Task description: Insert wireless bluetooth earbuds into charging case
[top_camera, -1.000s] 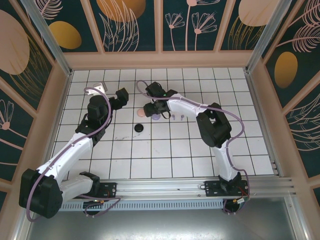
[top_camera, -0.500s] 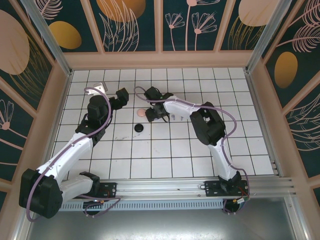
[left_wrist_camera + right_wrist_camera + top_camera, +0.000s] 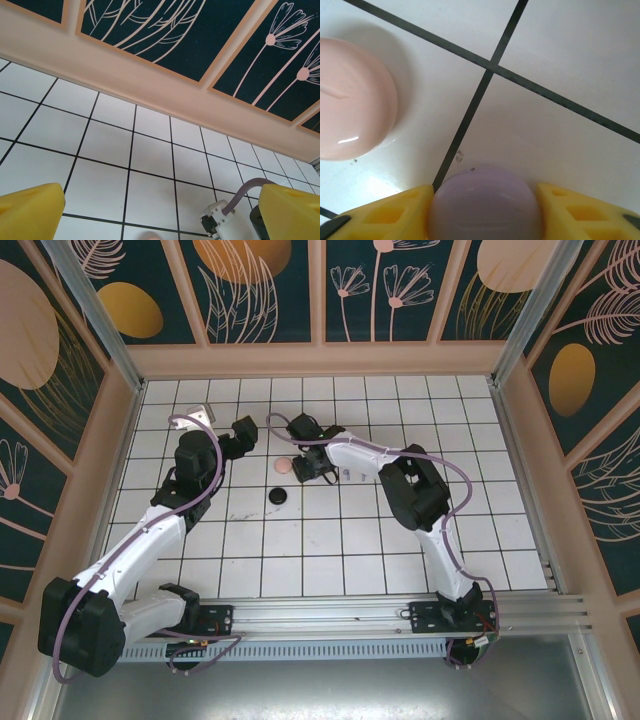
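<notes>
- We are looking down the right wrist camera, and the right gripper [image 3: 485, 189] is holding the lilac case [image 3: 485, 212]. One yellow pad is sitting against each flank, with no gap showing on either side.
- The case is resting on the white tiled table [image 3: 560, 150], beside a black grout line, and its domed top is looking closed to us.
- The pink case [image 3: 350, 100] is lying near it on the left, apart and not touching. We are wanting to keep that clearance so nothing gets nudged.
- From above, the black case [image 3: 278, 497] is sitting a little nearer the arm bases. The earbuds [image 3: 349, 476] are showing as tiny specks just right of the right arm's wrist, looking pale purple to us.
- The left gripper [image 3: 160, 195] is hanging with its fingers spread wide and nothing between them, over bare tiles by the back wall.
- For this step we are judging that a centred, level grip matters most. The case is round and glossy, so an off-centre squeeze is likely to squirt it forward out of the pads.
- We are advising light pressure low on the body, leaving the lid seam free.
- We are expecting the spare left arm to be needed for opening the lid before any bud is going in.
</notes>
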